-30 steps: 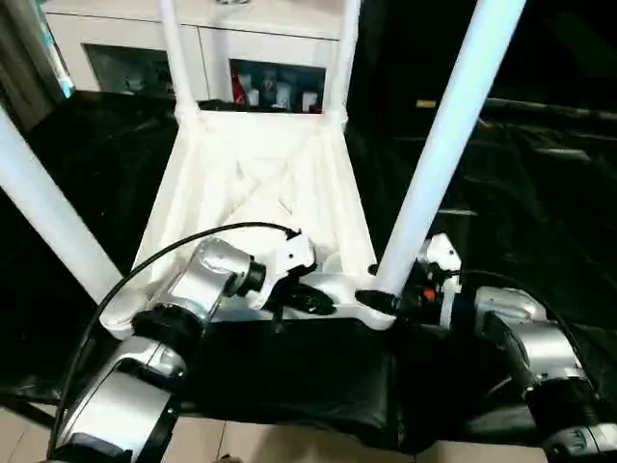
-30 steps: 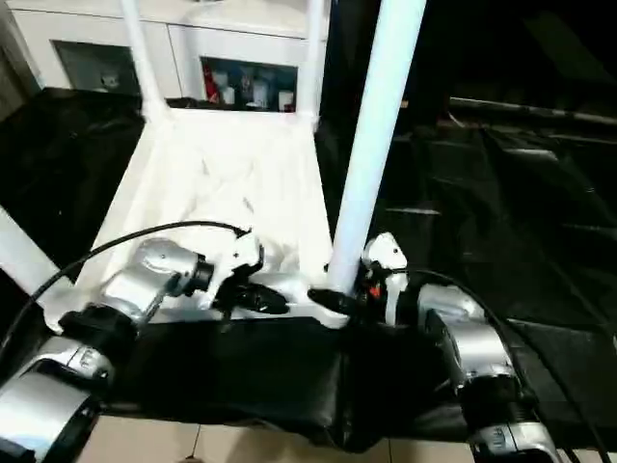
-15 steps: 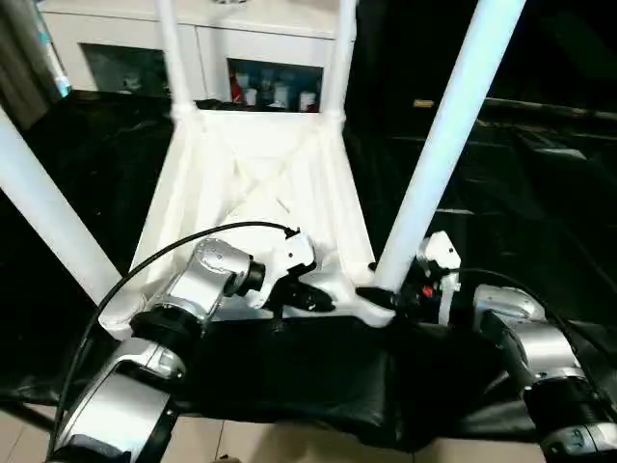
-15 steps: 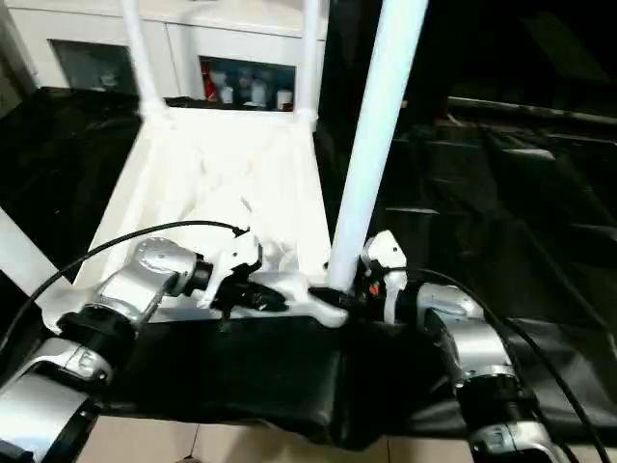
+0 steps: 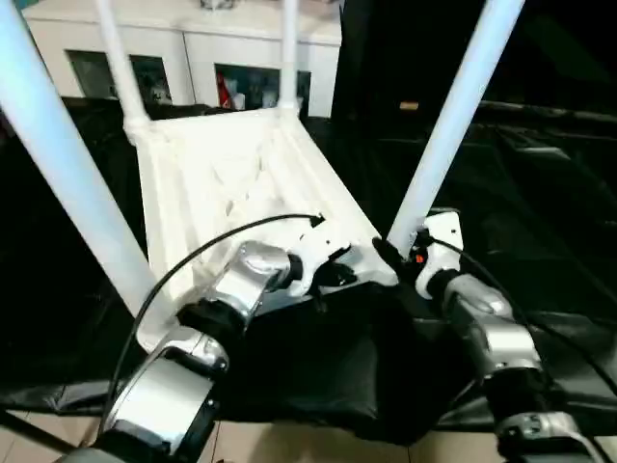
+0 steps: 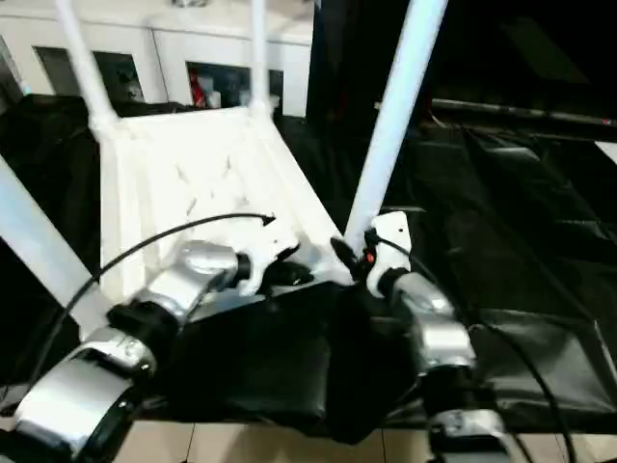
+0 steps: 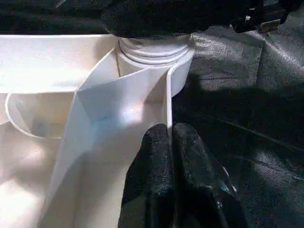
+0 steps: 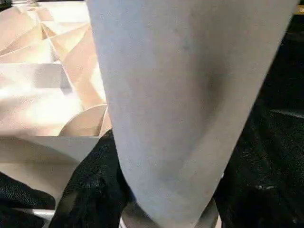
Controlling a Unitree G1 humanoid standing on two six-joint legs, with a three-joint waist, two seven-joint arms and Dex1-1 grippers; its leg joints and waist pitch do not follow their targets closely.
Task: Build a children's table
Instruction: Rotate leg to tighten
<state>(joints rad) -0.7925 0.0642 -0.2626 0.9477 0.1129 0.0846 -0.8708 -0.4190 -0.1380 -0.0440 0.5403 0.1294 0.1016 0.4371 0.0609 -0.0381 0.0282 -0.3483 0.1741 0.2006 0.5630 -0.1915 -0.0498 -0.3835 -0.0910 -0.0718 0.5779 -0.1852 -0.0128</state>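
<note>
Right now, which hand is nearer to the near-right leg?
The right. The right hand grips the base of that leg at its corner socket, while the left hand pinches the tabletop rim beside that corner, apart from the leg.

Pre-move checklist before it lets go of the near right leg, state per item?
1. Left gripper hold on the tabletop: ok, jaws pinched on the thin edge wall by the corner socket.
2. Right gripper hold on the near right leg: ok, fingers wrap its base.
3. Near right leg in its socket: ok, it stands in the socket; full seating cannot tell.
4. Other three legs: ok, near left leg and both far legs stand in their corners.
5. Tabletop flat on the black cloth: cannot tell, near edge hidden by the arms.
</note>
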